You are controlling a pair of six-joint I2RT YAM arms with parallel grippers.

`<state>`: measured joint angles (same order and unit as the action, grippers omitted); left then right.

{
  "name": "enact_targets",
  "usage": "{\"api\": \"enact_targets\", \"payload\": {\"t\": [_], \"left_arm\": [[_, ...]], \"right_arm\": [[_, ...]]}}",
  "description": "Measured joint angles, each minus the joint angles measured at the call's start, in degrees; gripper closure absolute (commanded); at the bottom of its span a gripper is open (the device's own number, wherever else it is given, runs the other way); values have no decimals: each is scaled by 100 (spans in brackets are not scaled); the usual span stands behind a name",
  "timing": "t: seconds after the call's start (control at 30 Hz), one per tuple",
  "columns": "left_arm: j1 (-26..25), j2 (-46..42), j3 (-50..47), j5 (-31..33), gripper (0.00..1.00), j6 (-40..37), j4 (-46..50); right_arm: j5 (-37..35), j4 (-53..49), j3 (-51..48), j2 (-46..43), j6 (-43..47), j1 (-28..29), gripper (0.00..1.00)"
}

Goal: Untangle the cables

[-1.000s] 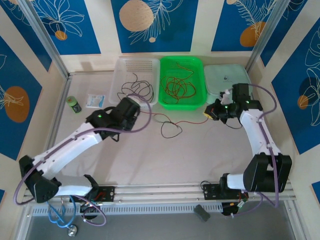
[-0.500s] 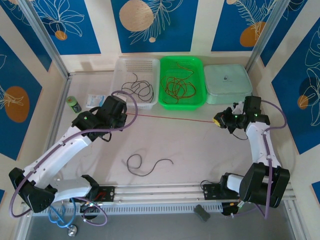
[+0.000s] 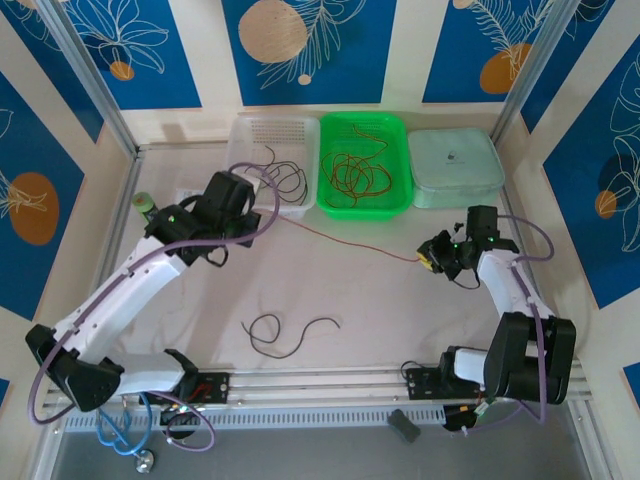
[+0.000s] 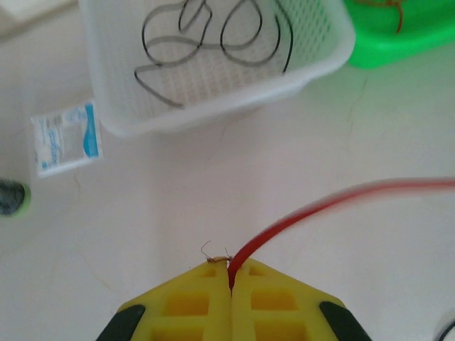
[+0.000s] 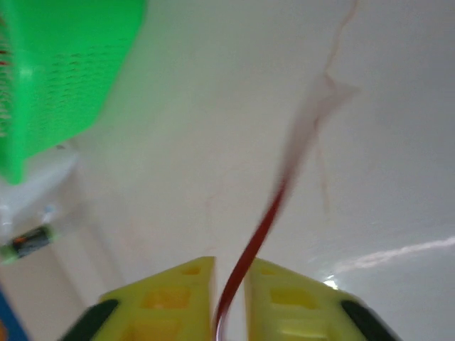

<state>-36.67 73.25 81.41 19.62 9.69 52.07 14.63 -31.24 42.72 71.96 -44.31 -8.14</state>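
Your left gripper (image 4: 229, 273) has its fingers pressed tight together on one end of the red wire (image 3: 340, 240), just beside the white basket (image 3: 245, 135). Your right gripper (image 5: 229, 284) has its fingers a little bit apart. The red wire runs through that gap, so I think it could slip out. If it does, the free end may drop onto the black wire (image 3: 290, 335) lying loose on the table (image 3: 400, 320) near you, and the two could get mixed up. If you pull too hard with the left, the thin wire could slide out there too. Watch the white basket: it sits just in front of your left fingers and you could knock it. It has more black wires (image 3: 285, 178) in it. The green basket (image 3: 400, 125) next to it holds red wires (image 3: 355, 170). A pale box (image 3: 455, 165), a small packet (image 4: 64, 138) and a little bottle (image 3: 147, 205) sit off to the sides
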Motion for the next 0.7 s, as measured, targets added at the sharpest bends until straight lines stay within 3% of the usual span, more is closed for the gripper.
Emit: {"api": "enact_targets", "payload": {"t": [0.1,0.2,0.5,0.7], "left_arm": [[13,400,640,-227,100,-240,-157],[13,769,1097,-603,100,-487,-509],[-50,1685,2168,-2083,100,-839,-1423],[-120,1768,2747,-3058,100,-874,-2076]], "right_arm": [[-284,160,-184,195,-168,199,49],[-485,216,-240,249,-297,352,41],[-892,-9,-238,-522,-286,444,41],[-981,-293,-234,-1001,-260,444,41]]}}
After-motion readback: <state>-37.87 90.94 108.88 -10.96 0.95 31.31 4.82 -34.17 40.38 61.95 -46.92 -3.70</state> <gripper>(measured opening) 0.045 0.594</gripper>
